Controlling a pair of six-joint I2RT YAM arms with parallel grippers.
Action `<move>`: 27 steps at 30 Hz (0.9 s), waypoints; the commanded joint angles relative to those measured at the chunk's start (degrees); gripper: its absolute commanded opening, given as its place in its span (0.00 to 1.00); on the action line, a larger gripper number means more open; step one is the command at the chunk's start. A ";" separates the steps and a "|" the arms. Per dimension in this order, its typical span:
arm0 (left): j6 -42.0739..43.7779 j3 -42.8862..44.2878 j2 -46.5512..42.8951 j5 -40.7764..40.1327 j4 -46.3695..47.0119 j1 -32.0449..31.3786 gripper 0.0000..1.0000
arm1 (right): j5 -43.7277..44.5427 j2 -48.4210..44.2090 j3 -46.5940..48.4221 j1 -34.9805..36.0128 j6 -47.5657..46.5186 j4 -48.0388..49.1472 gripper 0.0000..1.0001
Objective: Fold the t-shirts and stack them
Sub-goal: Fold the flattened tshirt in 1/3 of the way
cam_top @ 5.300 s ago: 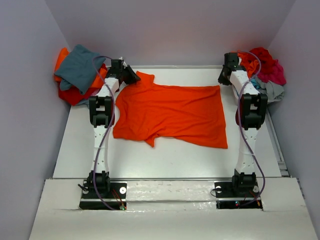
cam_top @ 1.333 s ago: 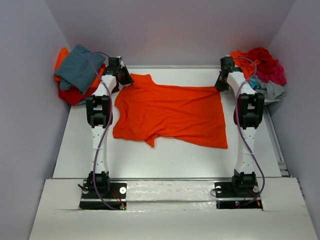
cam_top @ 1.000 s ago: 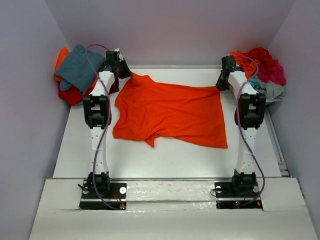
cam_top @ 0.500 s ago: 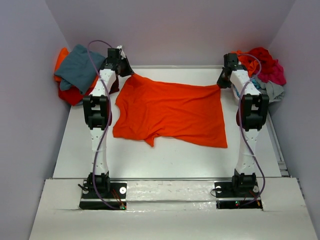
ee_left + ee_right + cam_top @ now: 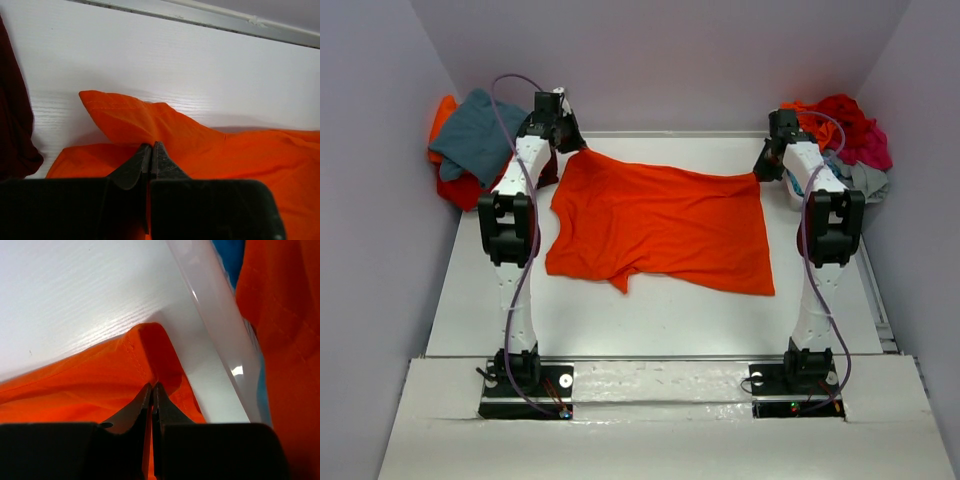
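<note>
Held the bright orange t-shirt (image 5: 660, 225), spread across mid-frame on the tabletop (image 5: 650, 320), by its upper-left and upper-right corners, with the left gripper (image 5: 582, 150) and right gripper (image 5: 759, 172) each pressed together on a pinch of cloth; judged light, limp and easily dragged, best taken at hemmed corners.

The spread t-shirt (image 5: 660, 225) is plain bright orange, the bench (image 5: 650, 315) white. The left pile (image 5: 475, 135) shows teal-grey over red, the right pile (image 5: 845, 125) red, magenta and grey. The left claw (image 5: 151, 146) and right claw (image 5: 152, 386) are black.
</note>
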 commanded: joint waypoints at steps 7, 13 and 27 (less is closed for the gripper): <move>0.16 -6.29 -10.84 -2.70 -2.46 -1.89 0.05 | -2.19 -6.77 -2.23 1.11 1.47 -2.02 0.07; -0.54 -10.07 -14.00 -3.67 -4.04 -3.64 0.06 | -3.24 -9.23 -4.43 2.16 1.99 -2.72 0.07; -2.21 -18.59 -20.41 -8.41 -7.91 -5.49 0.06 | -3.77 -13.80 -9.88 2.17 2.87 -5.44 0.07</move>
